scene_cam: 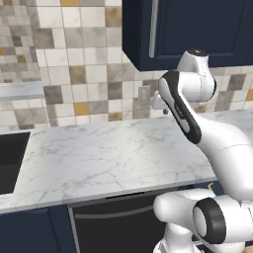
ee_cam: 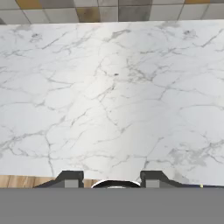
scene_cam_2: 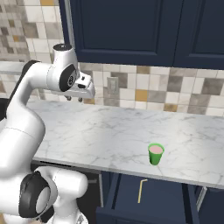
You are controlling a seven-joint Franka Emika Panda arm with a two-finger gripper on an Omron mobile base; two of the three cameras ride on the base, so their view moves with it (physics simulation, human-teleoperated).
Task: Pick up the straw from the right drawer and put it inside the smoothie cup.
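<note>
the gripper (scene_cam_2: 73,99) hangs above the middle of the marble tabletop (scene_cam_2: 109,131), well out from the tiled backsplash (scene_cam_2: 144,87), jaws spread apart with nothing between them. the smoothie cup (scene_cam_2: 155,154) stands upright near the front edge of the tabletop, well to the right of the gripper. below it the right drawer (scene_cam_2: 148,197) is pulled open, and the straw (scene_cam_2: 141,190) lies flat inside on the dark bottom, pointing front to back. a black dishwasher front (scene_cam: 113,222) sits under the tabletop.
</note>
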